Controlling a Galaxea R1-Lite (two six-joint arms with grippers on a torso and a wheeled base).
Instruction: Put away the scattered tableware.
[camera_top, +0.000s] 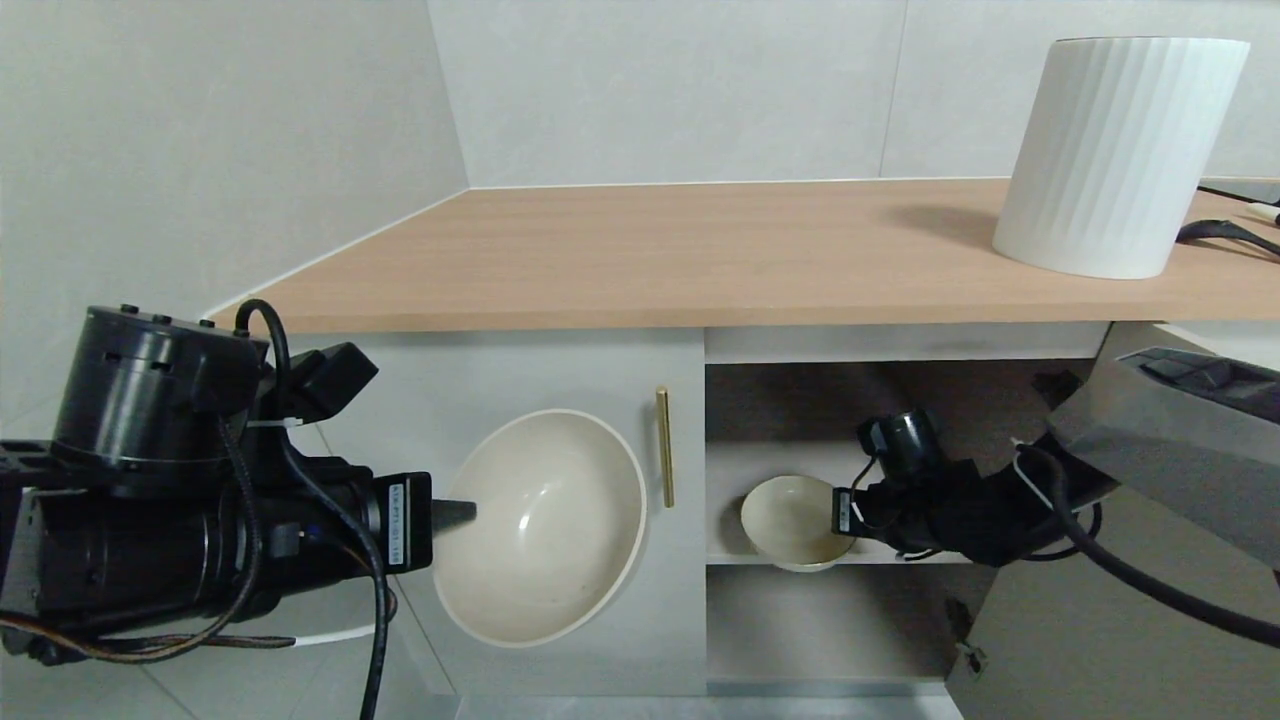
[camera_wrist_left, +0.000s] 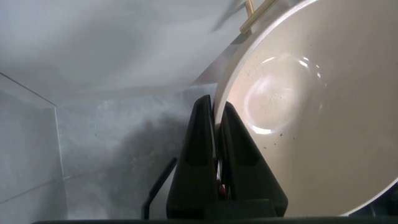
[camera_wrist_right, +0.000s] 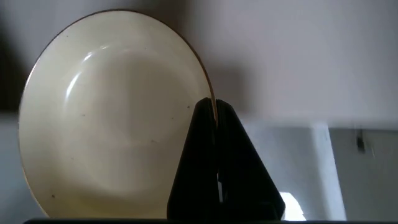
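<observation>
My left gripper (camera_top: 455, 513) is shut on the rim of a large cream bowl (camera_top: 545, 527), held on edge in front of the closed cabinet door; in the left wrist view the fingers (camera_wrist_left: 200, 134) pinch the large bowl (camera_wrist_left: 311, 106) at its rim. A smaller cream bowl (camera_top: 795, 520) is tilted just above the cabinet's middle shelf (camera_top: 735, 465), and my right gripper (camera_top: 838, 510) is shut on its rim inside the open compartment. Seen from the right wrist, the small bowl (camera_wrist_right: 112, 112) has its edge clamped between the fingers (camera_wrist_right: 205, 124).
A wooden countertop (camera_top: 650, 250) runs above the cabinet, with a tall white ribbed container (camera_top: 1115, 150) at the right and a dark utensil (camera_top: 1225, 232) beside it. The closed door carries a brass handle (camera_top: 664, 445). The open grey cabinet door (camera_top: 1170, 450) stands at the right, below my right arm.
</observation>
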